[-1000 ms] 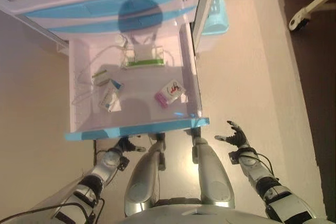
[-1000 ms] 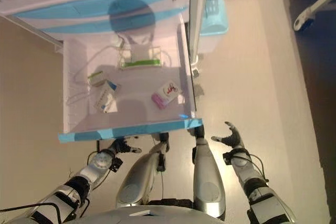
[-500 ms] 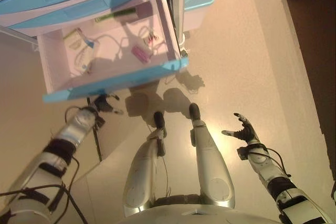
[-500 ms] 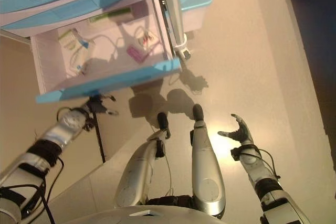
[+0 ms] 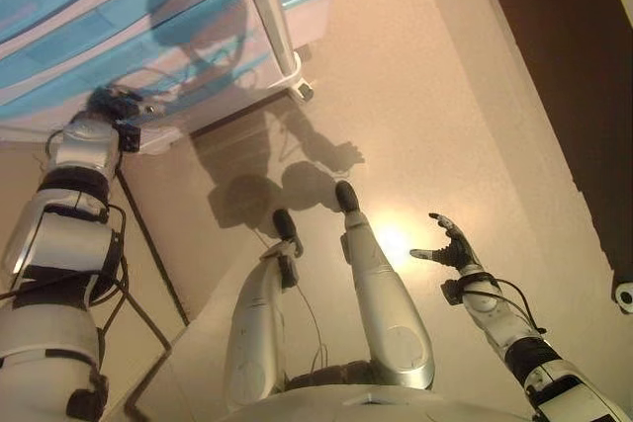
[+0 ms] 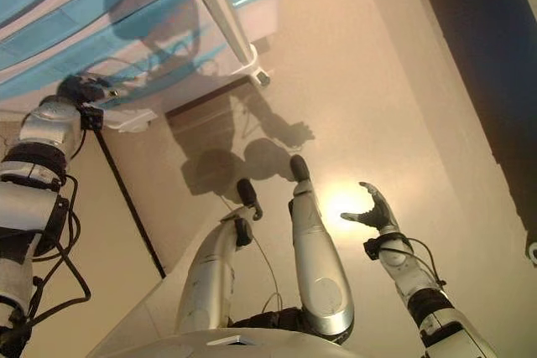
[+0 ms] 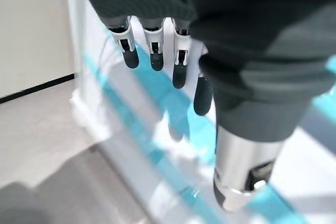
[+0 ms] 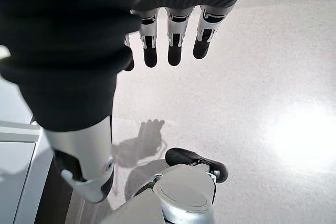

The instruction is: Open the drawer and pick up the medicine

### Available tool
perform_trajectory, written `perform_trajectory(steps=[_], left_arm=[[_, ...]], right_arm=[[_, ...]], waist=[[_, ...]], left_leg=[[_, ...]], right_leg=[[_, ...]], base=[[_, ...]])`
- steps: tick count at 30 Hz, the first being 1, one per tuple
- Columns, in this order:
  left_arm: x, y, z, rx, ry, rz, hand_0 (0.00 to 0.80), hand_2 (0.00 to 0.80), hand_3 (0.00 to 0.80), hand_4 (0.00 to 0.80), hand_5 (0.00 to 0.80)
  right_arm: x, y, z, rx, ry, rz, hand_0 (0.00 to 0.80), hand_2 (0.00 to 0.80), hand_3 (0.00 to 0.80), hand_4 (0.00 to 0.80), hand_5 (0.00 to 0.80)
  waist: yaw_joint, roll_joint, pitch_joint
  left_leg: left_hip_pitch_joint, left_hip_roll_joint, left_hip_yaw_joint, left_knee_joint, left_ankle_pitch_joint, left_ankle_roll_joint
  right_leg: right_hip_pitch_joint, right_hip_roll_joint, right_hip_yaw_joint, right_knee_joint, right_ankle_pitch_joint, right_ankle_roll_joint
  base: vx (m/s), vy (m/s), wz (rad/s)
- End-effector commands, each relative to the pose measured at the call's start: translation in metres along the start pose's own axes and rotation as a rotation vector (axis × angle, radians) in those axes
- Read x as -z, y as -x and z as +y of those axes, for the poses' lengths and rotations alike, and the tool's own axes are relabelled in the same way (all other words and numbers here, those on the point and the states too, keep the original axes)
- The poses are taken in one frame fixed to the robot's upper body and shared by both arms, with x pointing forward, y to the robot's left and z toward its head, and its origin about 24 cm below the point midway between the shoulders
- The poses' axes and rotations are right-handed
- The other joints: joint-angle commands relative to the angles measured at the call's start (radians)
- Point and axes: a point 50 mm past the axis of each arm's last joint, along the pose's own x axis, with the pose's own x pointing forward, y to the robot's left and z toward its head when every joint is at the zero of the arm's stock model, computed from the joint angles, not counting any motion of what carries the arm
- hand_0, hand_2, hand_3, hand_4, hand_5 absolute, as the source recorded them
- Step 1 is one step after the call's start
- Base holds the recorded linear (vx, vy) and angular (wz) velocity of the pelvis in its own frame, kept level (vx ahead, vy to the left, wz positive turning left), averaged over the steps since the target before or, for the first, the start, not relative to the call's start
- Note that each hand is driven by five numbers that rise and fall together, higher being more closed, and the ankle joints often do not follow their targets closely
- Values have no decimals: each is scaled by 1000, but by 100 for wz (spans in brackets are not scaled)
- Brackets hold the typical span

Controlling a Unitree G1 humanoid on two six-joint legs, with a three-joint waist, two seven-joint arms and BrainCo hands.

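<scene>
The white drawer cabinet with blue fronts carries no readable writing; no medicine shows. The left hand is moving by its lower fronts, fingers straight; the right hand hangs open, well away

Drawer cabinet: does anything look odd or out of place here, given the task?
Nothing looks damaged or spilled. One oddity: the cabinet shows no open drawer, and no medicine is visible. The left hand, fingers straight, is at a blue front; the right hand hangs open and empty over the floor.
</scene>
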Motion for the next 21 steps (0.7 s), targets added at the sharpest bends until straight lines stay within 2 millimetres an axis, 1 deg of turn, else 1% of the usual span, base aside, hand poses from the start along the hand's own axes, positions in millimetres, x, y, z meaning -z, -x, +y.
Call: perform_trajectory(steps=[1,5,10,13,15,17,19,21], left_arm=[[-46,5,70,-302,119,-207,0,0,0,0,0],[-40,4,61,-289,101,-201,0,0,0,0,0],[-26,3,45,-217,106,-186,0,0,0,0,0],[-11,4,30,-129,163,-187,0,0,0,0,0],[5,6,16,-47,216,-183,0,0,0,0,0],[28,12,-5,51,298,-162,0,0,0,0,0],[59,22,-29,148,361,-124,0,0,0,0,0],[94,38,-52,243,425,-65,0,0,0,0,0]], right_arm=[[-10,4,14,-6,-45,-58,0,0,0,0,0],[-11,2,15,-5,-48,-59,0,0,0,0,0],[-15,1,20,-7,-65,-66,0,0,0,0,0],[-14,2,26,-22,-83,-47,0,0,0,0,0],[-12,2,31,-54,-106,-29,0,0,0,0,0],[-11,3,37,-96,-148,-8,0,0,0,0,0],[-6,4,41,-125,-183,22,0,0,0,0,0],[0,6,45,-148,-210,55,0,0,0,0,0]], waist=[[-10,-53,-38],[-3,-56,-38],[13,-60,-38],[32,-60,-38],[47,-58,-40],[67,-54,-45],[91,-52,-60],[116,-50,-79]], left_leg=[[3,-42,10,70,-114,47],[10,-44,5,62,-116,50],[31,-50,-6,35,-115,55],[53,-55,-17,16,-115,58],[75,-60,-25,-4,-112,59],[102,-65,-37,-26,-108,57],[134,-70,-51,-52,-102,53],[170,-76,-65,-80,-93,47]], right_leg=[[2,19,4,-63,31,-9],[8,22,6,-67,33,-6],[25,23,5,-88,42,4],[49,18,-3,-101,43,10],[70,13,-10,-112,43,12],[99,5,-21,-126,40,14],[136,-8,-39,-143,37,15],[180,-24,-62,-162,32,13]], base=[[-39,-5,-1],[-23,-5,3],[-42,-39,3],[-37,-81,4],[-34,-97,3],[-22,-109,5],[2,-122,12],[4,-104,11]])
